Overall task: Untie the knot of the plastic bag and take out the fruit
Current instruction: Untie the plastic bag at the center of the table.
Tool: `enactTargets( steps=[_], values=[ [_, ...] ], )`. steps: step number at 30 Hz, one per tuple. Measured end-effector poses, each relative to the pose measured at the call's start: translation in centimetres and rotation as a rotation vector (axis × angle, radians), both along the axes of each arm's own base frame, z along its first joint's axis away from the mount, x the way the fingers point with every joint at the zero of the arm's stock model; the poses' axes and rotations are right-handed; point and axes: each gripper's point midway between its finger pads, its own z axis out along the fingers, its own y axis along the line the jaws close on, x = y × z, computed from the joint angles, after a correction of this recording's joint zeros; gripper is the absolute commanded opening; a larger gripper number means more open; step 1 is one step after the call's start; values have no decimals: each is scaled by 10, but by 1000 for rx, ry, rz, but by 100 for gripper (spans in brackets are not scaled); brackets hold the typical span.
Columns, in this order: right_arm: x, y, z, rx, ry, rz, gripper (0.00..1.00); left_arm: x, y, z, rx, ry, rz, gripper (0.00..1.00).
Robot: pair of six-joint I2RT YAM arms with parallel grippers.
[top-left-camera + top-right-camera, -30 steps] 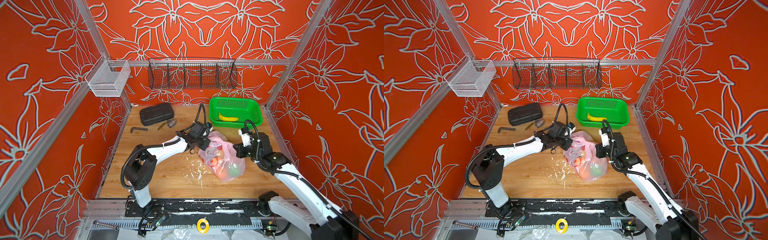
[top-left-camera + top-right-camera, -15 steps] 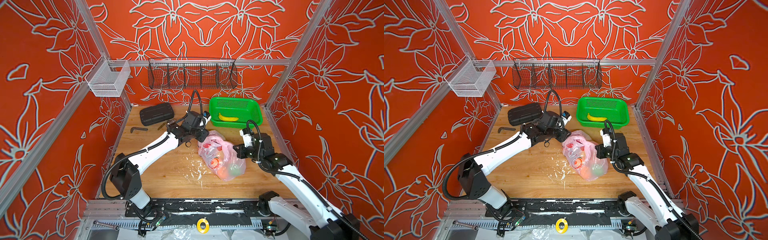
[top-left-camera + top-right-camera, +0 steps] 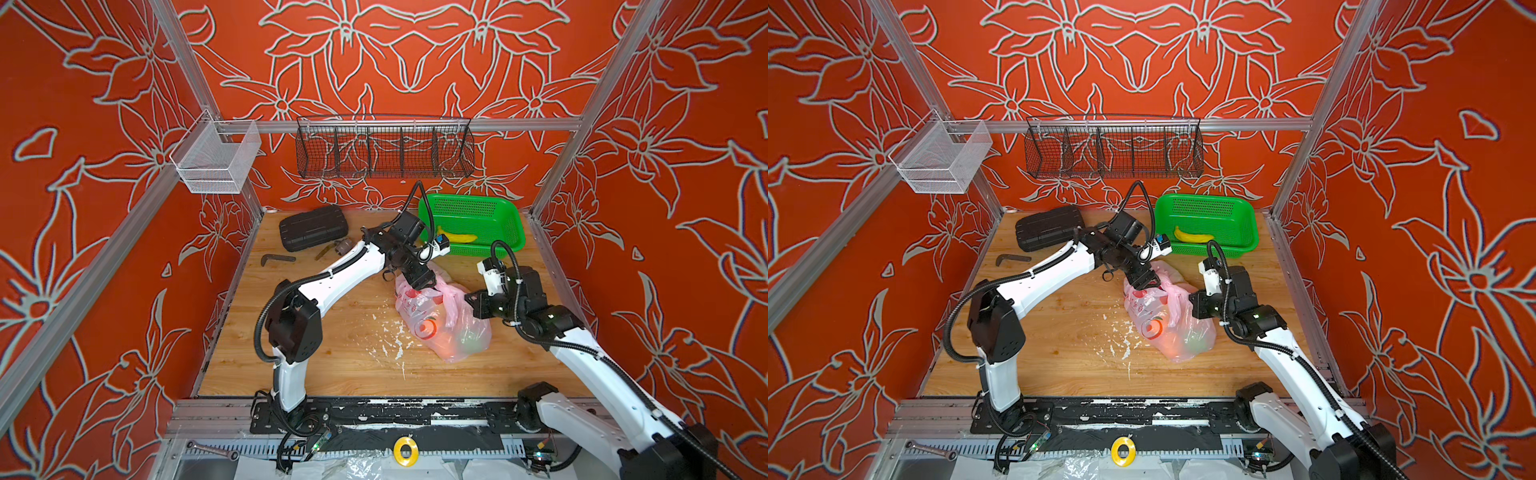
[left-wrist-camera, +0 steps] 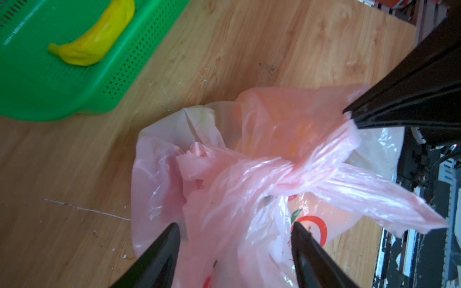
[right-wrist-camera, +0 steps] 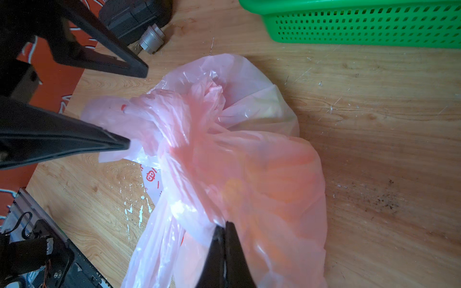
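The pink plastic bag (image 3: 440, 320) lies on the wooden table, right of centre in both top views. Its knot (image 5: 189, 119) is a twisted bunch of handle plastic on the bag's top, also seen in the left wrist view (image 4: 274, 172). Fruit shows through the film, an orange piece (image 3: 451, 349) and a green one (image 3: 471, 343). My left gripper (image 4: 234, 227) stands open over the bag's far end (image 3: 424, 282), with film between its fingers. My right gripper (image 5: 224, 224) is shut on a fold of the bag beside the knot (image 3: 469, 299).
A green basket (image 3: 469, 206) with a yellow banana (image 3: 457, 237) stands just behind the bag. A black case (image 3: 313, 227), a hex key (image 3: 276, 258) and a metal fitting (image 3: 343, 246) lie at the back left. White flecks (image 3: 390, 336) mark the table.
My left gripper has gone from shut to open, swung back from the bag, then returned over its far end. The bag's top has loosened. The right gripper keeps its pinch.
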Motion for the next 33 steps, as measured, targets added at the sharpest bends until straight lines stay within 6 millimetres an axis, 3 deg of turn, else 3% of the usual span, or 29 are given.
enactTargets(
  steps=[4,11,17,22,25,27,30,33],
  values=[
    [0,0,0,-1,2,0,0,1,-4,-13,13,38,-14,54],
    [0,0,-1,-2,6,-1,0,-1,-5,-18,11,62,-8,12],
    [-2,-4,4,3,-9,-24,0,8,0,-29,24,81,92,0],
    [-8,-18,26,20,-95,-106,0,28,11,-25,0,101,243,0],
    [-17,-26,23,29,-114,-143,1,37,19,-22,-23,120,311,0],
    [-22,-29,16,30,-108,-160,8,38,24,-22,-33,134,343,0],
    [-29,-34,6,27,-86,-180,31,37,24,-21,-42,149,359,0],
    [-34,-37,9,31,-94,-188,49,38,23,-19,-58,158,372,0]
  ],
)
